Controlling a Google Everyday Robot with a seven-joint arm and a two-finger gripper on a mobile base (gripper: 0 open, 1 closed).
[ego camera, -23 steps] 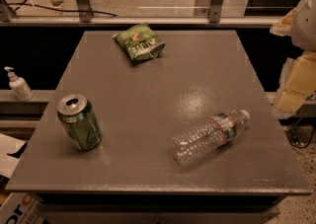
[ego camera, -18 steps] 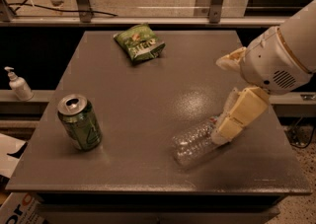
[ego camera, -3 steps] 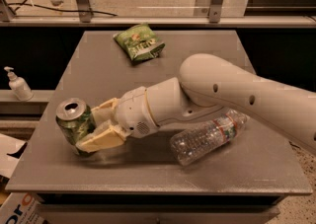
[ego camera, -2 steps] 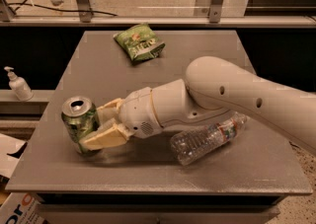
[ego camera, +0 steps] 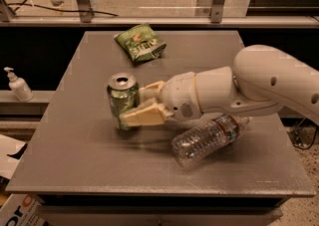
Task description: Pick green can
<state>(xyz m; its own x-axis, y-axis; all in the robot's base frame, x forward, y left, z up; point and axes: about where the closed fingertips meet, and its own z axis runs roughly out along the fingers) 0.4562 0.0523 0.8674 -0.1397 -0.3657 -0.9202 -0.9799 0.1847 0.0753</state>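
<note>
The green can (ego camera: 122, 96), with a silver top and pale swirl markings, is upright and held above the left part of the grey table (ego camera: 89, 160). My gripper (ego camera: 135, 105) reaches in from the right and is shut on the can, one cream finger (ego camera: 142, 117) in front of it and one behind. The white arm stretches across the table's middle to the right edge.
A clear plastic bottle (ego camera: 209, 138) with a red-banded label lies on its side under the arm. A flat green snack bag (ego camera: 140, 42) lies at the back. A white pump bottle (ego camera: 19, 84) stands on a ledge to the left.
The gripper has closed on the can and carried it to the right, away from the table's left edge. The arm has drawn back to the right.
</note>
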